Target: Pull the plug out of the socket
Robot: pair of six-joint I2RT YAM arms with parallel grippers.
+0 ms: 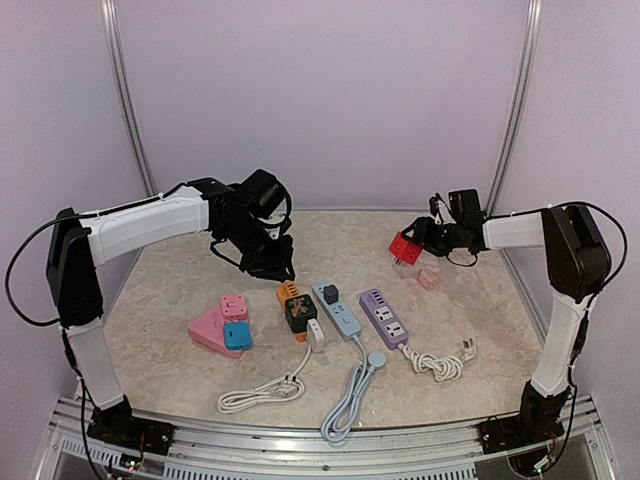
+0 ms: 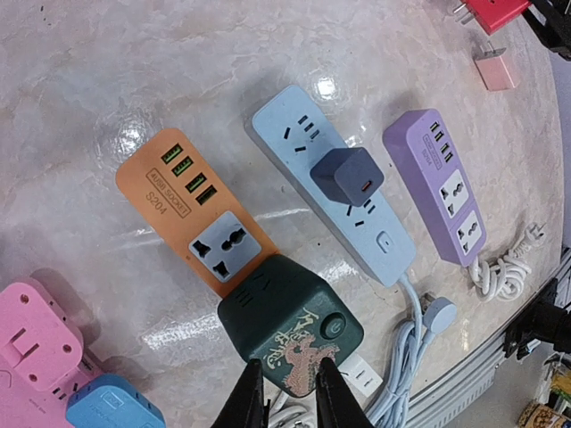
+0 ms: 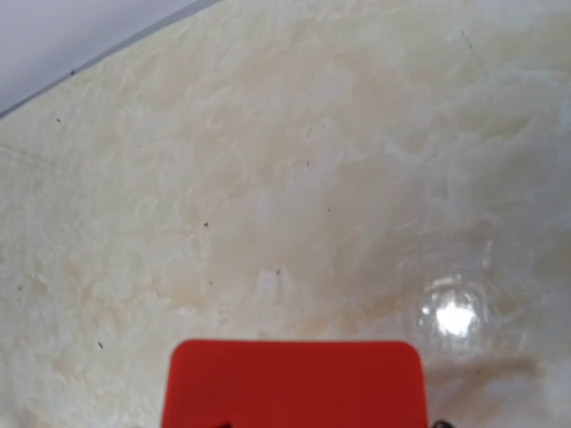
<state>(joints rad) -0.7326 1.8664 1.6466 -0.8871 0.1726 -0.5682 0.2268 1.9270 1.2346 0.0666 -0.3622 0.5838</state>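
Note:
My right gripper [image 1: 418, 238] is shut on a red plug [image 1: 404, 248], held just above the table at the back right. The plug fills the bottom of the right wrist view [image 3: 293, 383], and its prongs show in the left wrist view [image 2: 495, 11]. My left gripper [image 1: 270, 252] hovers above an orange power strip [image 1: 288, 293] with a dark green cube plug [image 2: 290, 321] on its near end. Its fingers [image 2: 252, 397] stand a narrow gap apart with nothing between them. A dark blue plug [image 2: 346, 176] sits in a light blue strip [image 2: 375, 241].
A purple strip [image 1: 384, 317] lies right of the blue one, its white cable [image 1: 440, 362] coiled near the front. A small pink plug [image 1: 428, 278] lies below the red plug. Pink sockets [image 1: 215, 330] and a blue block [image 1: 237, 336] lie at the left. A white plug [image 1: 315, 335] lies by the cube.

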